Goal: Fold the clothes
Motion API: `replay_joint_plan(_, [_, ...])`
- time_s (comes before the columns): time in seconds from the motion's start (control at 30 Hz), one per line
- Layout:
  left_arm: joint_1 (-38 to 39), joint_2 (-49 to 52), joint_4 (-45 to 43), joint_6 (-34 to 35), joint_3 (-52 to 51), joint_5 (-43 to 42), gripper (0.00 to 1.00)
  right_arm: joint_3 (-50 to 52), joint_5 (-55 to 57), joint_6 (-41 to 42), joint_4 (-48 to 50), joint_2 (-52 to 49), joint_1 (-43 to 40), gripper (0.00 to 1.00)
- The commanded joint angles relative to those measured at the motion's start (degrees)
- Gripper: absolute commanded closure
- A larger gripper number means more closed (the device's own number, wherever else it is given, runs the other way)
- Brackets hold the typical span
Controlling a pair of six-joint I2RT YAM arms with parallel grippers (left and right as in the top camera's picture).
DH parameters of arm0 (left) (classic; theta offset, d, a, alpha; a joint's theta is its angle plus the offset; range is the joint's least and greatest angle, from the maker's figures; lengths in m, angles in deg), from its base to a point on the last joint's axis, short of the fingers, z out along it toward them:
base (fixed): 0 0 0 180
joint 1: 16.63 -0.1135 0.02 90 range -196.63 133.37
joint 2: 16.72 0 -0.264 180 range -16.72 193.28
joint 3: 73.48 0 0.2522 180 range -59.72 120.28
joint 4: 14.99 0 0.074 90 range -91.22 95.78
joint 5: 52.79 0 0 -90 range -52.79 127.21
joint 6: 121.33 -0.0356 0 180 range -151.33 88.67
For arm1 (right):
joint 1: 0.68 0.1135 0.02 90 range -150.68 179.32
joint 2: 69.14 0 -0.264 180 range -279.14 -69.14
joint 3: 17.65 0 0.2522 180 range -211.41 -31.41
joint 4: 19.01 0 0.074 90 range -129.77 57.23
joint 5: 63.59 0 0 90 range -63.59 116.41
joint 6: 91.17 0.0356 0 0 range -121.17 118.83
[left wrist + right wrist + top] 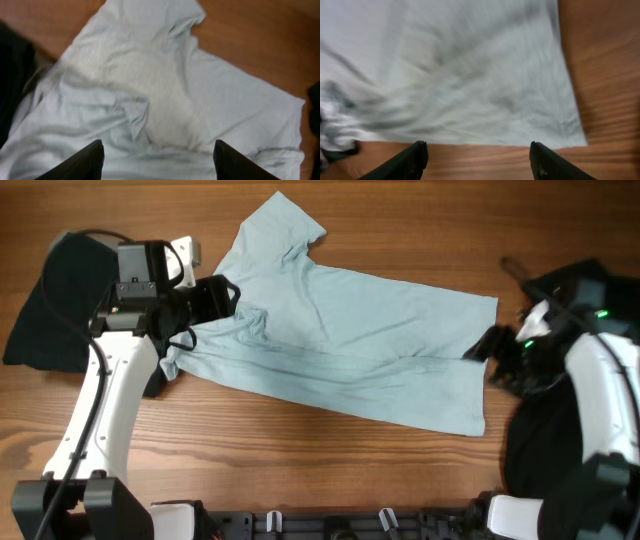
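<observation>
Across the table (420,220) the T-shirt (340,340) is spread, rumpled at nine o'clock. Left gripper (230,298) there and right gripper (482,347) at three o'clock are held wide, empty; wrinkles could be folded in.

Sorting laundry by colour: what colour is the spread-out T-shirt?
Plain pale aqua-blue T-shirt; clearest in the overhead view.

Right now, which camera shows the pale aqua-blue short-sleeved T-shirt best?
Overhead: the whole pale aqua-blue short-sleeved T-shirt is in frame. Left wrist shows most of it, near edge cut off; right wrist a blurred view of much of it.
</observation>
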Motion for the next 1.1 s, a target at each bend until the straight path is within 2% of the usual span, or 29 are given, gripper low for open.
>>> replay_joint_plan(0.0, [-1.64, -3.04, 5.05, -0.7, 0.26, 2.08, 0.29, 10.82, 0.57, 7.48, 4.59, -1.95, 1.9, 0.3])
replay_joint_plan(0.13, [-3.13, -4.98, 11.06, -0.74, 0.26, 4.7, 0.25, 19.1, 1.66, 7.61, 9.09, -1.95, 1.88, 0.32])
replay_joint_plan(0.27, [-3.78, -5.53, 13.49, -0.74, 0.26, 6.23, 0.22, 24.72, 2.75, 12.39, 15.1, -1.95, 1.88, 0.36])
replay_joint_plan(0.33, [-3.78, -5.53, 13.51, -0.72, 0.26, 6.23, 0.21, 25.68, 2.99, 13.62, 18.12, -1.95, 1.88, 0.47])
replay_joint_plan(0.43, [-3.78, -5.53, 13.51, -0.74, 0.26, 6.73, 0.2, 24.26, 8.96, 14.67, 16.65, -1.92, 1.66, 0.82])
replay_joint_plan(0.5, [-3.78, -5.53, 13.51, -0.74, 0.26, 7.56, 0.2, 21.57, 15.45, 14.84, 12.26, -1.55, 1.2, 0.95])
replay_joint_plan(0.53, [-3.78, -5.53, 13.51, -0.74, 0.26, 7.78, 0.2, 20.26, 18.53, 15.76, 10.14, -1.11, 0.9, 0.96])
replay_joint_plan(0.63, [-3.78, -5.53, 13.35, -0.72, 0.26, 7.76, 0.2, 17.33, 23.65, 17.66, 5.2, 0.7, -0.04, 0.96])
replay_joint_plan(0.77, [-3.78, -5.53, 13.29, -0.72, 0.26, 7.76, 0.2, 16.39, 26.4, 17.59, 3.21, 2.27, -0.68, 0.95])
replay_joint_plan(0.8, [-3.78, -5.53, 13.29, -0.72, 0.26, 7.74, 0.2, 16.39, 26.51, 17.44, 3.13, 2.45, -0.76, 0.9])
replay_joint_plan(0.87, [-3.67, -5.51, 13.4, -0.74, 0.26, 7.74, 0.19, 16.37, 25.64, 17.16, 3.15, 2.47, -0.76, 0.6])
replay_joint_plan(0.9, [-3.67, -5.46, 13.86, -1.22, 0.26, 7.76, 0.19, 16.26, 24.22, 16.09, 3.21, 2.47, -0.76, 0.53])
replay_joint_plan(0.97, [-3.67, -5.09, 14.93, -3.06, 0.22, 7.76, 0.18, 15.43, 21.2, 14.86, 2.78, 2.54, -0.76, 0.47])
replay_joint_plan(1.07, [-3.48, -3.96, 14.4, -4.0, 0.09, 5.99, 0.18, 12.96, 18.91, 14.43, 1.55, 3.52, -0.76, 0.44])
